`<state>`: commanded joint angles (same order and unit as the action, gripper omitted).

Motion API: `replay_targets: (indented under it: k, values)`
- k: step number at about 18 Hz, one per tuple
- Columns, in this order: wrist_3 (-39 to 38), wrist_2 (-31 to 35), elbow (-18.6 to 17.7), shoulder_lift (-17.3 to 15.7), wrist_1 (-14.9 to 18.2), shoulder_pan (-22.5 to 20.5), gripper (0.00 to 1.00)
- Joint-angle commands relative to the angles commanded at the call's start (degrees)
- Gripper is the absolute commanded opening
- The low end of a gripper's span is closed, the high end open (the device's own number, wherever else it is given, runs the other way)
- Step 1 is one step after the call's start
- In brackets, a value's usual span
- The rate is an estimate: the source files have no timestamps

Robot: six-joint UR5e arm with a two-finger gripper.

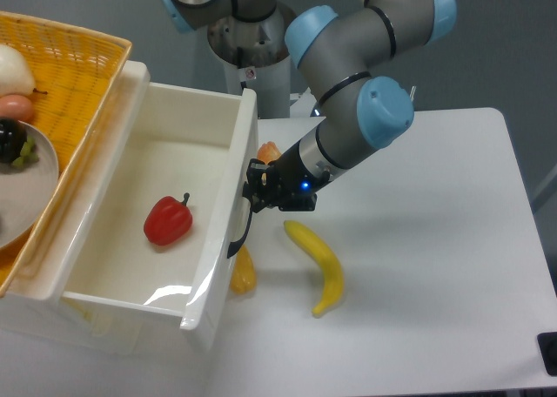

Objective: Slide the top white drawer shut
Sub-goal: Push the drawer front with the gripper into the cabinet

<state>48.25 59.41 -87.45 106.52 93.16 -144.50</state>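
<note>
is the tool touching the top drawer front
Touching. The camera view shows the tool pressed against the top white drawer front by its black handle, no gap visible.

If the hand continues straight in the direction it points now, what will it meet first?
The hand points left at the top white drawer. It would first meet the drawer front by the black handle; it looks already against it, though depth is unclear.
</note>
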Motion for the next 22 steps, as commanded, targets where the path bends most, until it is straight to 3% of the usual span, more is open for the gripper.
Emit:
replay_targets:
  k: [12, 22]
  values:
    - [-3.7, -0.3, 0.0, -1.6, 0.1, 3.8, 0.0]
    - [-5.7, -0.1, -0.2, -1.0, -0.4, 5.5, 0.0]
